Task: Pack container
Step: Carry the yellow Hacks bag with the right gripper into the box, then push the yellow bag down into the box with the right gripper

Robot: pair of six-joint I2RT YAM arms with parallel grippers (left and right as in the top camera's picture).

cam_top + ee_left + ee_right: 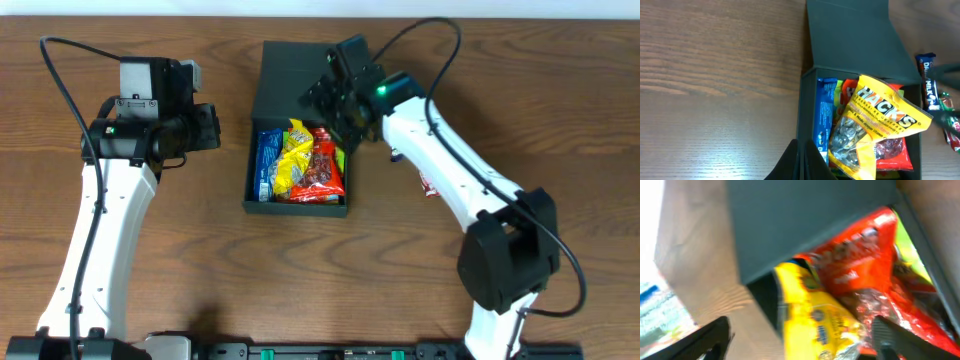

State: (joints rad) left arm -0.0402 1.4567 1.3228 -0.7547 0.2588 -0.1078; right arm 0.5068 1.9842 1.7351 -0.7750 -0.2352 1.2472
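The black container (pixel 295 208) stands open at the table's middle, its flap lid (pixel 290 80) lying back. Inside are a blue packet (pixel 268 165), a yellow packet (pixel 292 160) and a red packet (pixel 325 170). My right gripper (pixel 340 105) is open and empty over the box's back right. In the right wrist view its fingers (pixel 800 335) straddle the yellow packet (pixel 815 320), with the red packet (pixel 865 275) beside it. My left gripper (pixel 212 128) is shut and empty, left of the box. In the left wrist view its fingers (pixel 802 162) are at the picture's bottom edge.
A loose snack packet (pixel 428 183) lies on the wood table right of the box, partly under my right arm. The left wrist view shows a blue chocolate bar (pixel 929 80) and a red-green packet (pixel 952 130) beyond the box's right side.
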